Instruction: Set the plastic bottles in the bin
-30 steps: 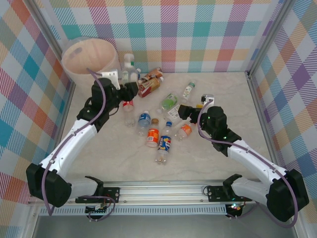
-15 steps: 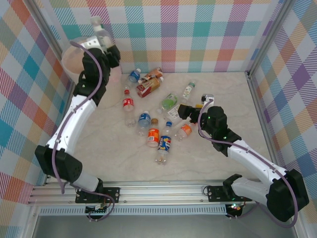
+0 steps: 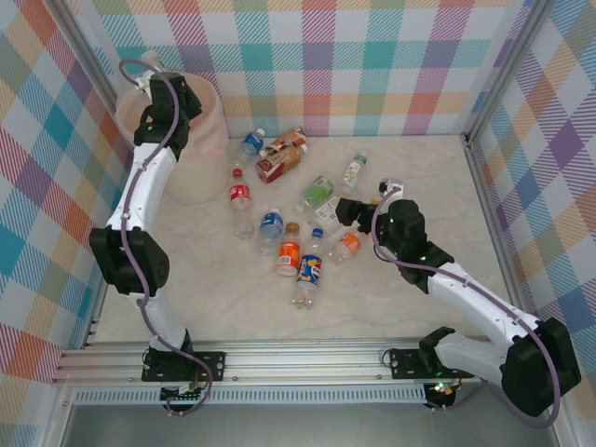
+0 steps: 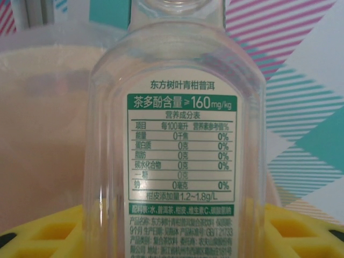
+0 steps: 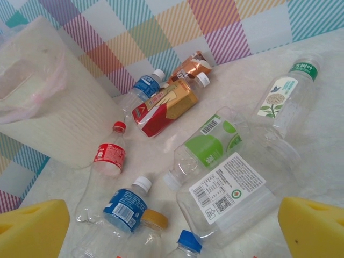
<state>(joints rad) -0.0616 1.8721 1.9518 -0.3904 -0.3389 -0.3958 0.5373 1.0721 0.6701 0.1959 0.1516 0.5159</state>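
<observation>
My left gripper (image 3: 160, 80) is up over the bin (image 3: 201, 154), shut on a clear plastic bottle (image 4: 177, 134) with a green-and-white label. That bottle stands upright between the yellow pads (image 4: 37, 234), with the bin's pale inside (image 4: 43, 134) behind it. My right gripper (image 3: 343, 210) hangs open and empty over the pile, its pads (image 5: 32, 228) wide apart above a clear white-label bottle (image 5: 236, 193). Several bottles lie on the table: a red-label one (image 3: 240, 194), a blue-label one (image 3: 270, 223), an orange one (image 3: 288, 253) and a green one (image 3: 319, 191).
Checked walls close the table in at the back and both sides. The bin stands in the back left corner (image 5: 54, 107). A red-and-brown bottle (image 3: 279, 158) and a blue-label bottle (image 3: 251, 142) lie just right of it. Bare table lies in front of the pile (image 3: 307, 345).
The left arm has lifted from the pile by the bin and swung back-left over the bin with the bottle in its grip. The right arm has not moved.
</observation>
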